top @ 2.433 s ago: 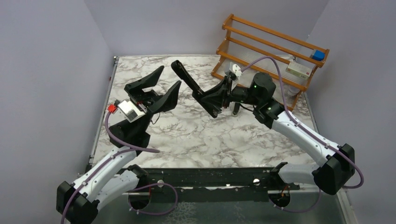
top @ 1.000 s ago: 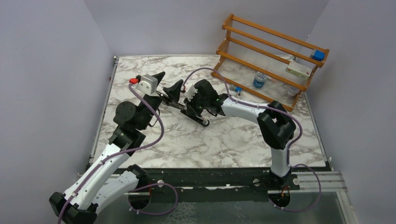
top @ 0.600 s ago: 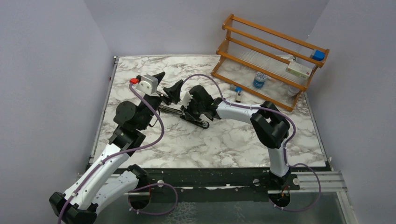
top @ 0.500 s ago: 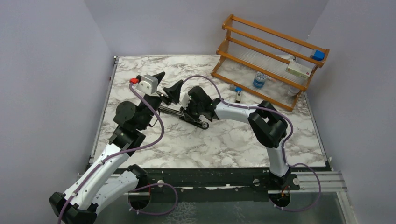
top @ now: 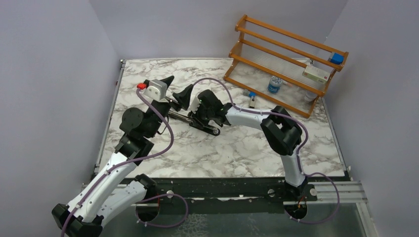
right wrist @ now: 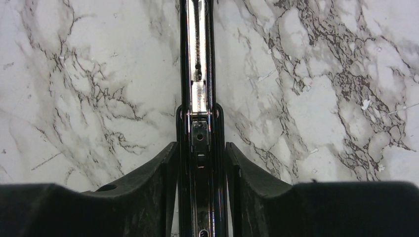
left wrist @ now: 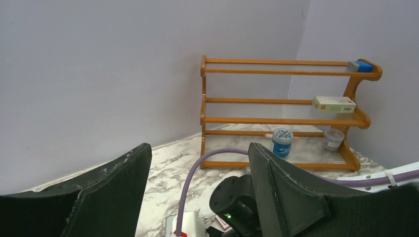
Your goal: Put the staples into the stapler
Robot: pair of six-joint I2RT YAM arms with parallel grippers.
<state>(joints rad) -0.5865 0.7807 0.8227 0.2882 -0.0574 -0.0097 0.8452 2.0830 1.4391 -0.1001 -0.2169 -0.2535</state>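
The black stapler (top: 179,117) lies opened flat on the marble, left of centre. Its silver channel and spring (right wrist: 197,74) face up in the right wrist view. My right gripper (right wrist: 200,145) straddles the stapler's body from above, open, with a thin gap on each side of it. From above, the right wrist (top: 205,106) covers the stapler's middle. My left gripper (top: 180,84) hovers just behind, open and empty (left wrist: 197,148). A small white piece with a pink-red edge (left wrist: 222,222) peeks beside the right wrist; I cannot tell whether it is the staples.
A wooden rack (top: 286,54) stands at the back right, holding a blue-lidded jar (top: 273,85), a white box (top: 316,74) and a blue block (top: 337,58). A small dark item (top: 252,101) lies in front of the rack. Walls close the left, back and right sides.
The right arm brought the opened stapler down from the air onto the table at left. Its jaws have since widened off the stapler. The left arm moved forward, then held still.
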